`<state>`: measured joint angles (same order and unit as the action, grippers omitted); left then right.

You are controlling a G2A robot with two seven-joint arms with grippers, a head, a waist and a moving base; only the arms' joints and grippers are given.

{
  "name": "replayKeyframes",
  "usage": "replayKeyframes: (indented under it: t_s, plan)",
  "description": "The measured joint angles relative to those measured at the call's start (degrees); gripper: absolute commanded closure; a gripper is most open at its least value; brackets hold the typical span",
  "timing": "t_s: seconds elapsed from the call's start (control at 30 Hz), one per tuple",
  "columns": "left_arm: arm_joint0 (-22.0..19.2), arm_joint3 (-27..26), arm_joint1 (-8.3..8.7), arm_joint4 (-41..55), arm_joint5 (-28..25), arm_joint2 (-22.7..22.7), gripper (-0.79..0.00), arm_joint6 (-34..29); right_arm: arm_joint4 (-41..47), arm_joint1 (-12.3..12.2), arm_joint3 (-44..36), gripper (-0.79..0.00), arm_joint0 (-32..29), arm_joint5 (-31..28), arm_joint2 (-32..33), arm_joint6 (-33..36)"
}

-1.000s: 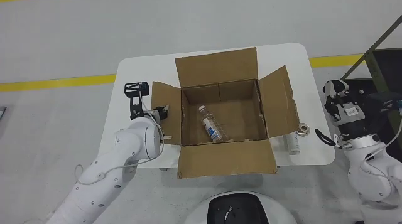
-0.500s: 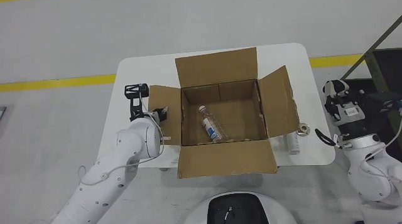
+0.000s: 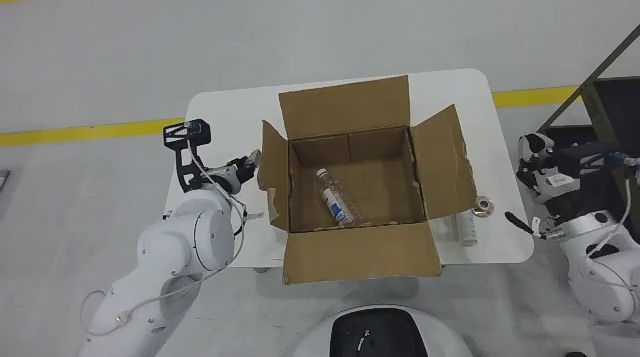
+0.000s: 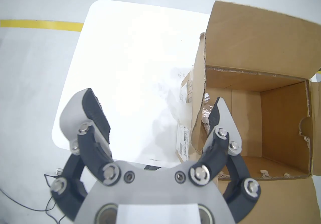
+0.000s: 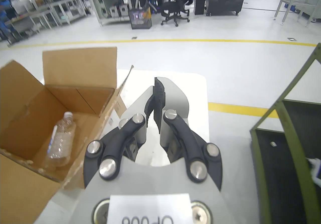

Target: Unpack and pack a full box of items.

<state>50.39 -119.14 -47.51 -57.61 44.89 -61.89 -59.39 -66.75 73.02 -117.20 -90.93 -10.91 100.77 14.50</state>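
Seeing white worktop (image 3: 230, 117) on grey floor (image 3: 300, 17) with yellow line (image 3: 80, 134), we note box (image 3: 345, 107) holding bottle (image 3: 335, 199), left end effector (image 4: 154, 98) spread, right end effector (image 5: 157, 84) pressed together.

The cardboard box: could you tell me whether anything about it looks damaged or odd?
Yes. The cardboard box is worn: a notch is torn from the wall opposite the left tool, and the flap beside that tool has a ragged edge. One bottle lies on its side inside.
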Motion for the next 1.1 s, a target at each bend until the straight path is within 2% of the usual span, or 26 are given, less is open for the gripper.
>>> replayKeyframes:
  t_s: [0.23, 0.63, 0.8, 0.87, 0.93, 1.03, 1.1]
  plan:
    - [3.62, 1.53, -0.12, 1.46, 2.56, -5.42, -0.785, 2.55, -8.07, -0.82, -0.24, 0.0, -1.7, -3.71, -0.04, 11.78]
    - [3.64, 1.57, -0.14, 1.58, 2.68, -5.48, -0.785, 2.67, -9.19, -0.93, 0.6, 0.0, -1.7, -4.78, -0.95, 13.29]
    - [3.65, 1.57, -0.14, 1.58, 2.68, -5.48, -0.785, 2.67, -13.92, -0.97, 3.64, 0.0, 1.71, -1.69, -5.67, 25.39]
    - [3.65, 1.57, -0.14, 1.58, 2.68, -5.48, -0.785, 2.67, -14.82, -0.89, 4.73, -0.105, 3.52, -0.71, -7.81, 29.63]
    - [3.65, 1.57, -0.14, 1.58, 2.68, -5.48, -0.785, 2.67, -14.86, -0.81, 5.71, -0.16, 4.98, 0.22, -9.18, 32.29]
    - [3.65, 1.57, -0.15, 1.58, 2.68, -5.48, -0.785, 2.67, -15.29, -0.74, 7.31, -0.32, 6.79, 1.31, -10.7, 35.22]
    - [3.65, 1.57, -0.15, 1.58, 2.68, -5.48, -0.785, 2.67, -15.3, -0.74, 8.38, -0.339, 7.82, 1.2, -11.44, 36.86]
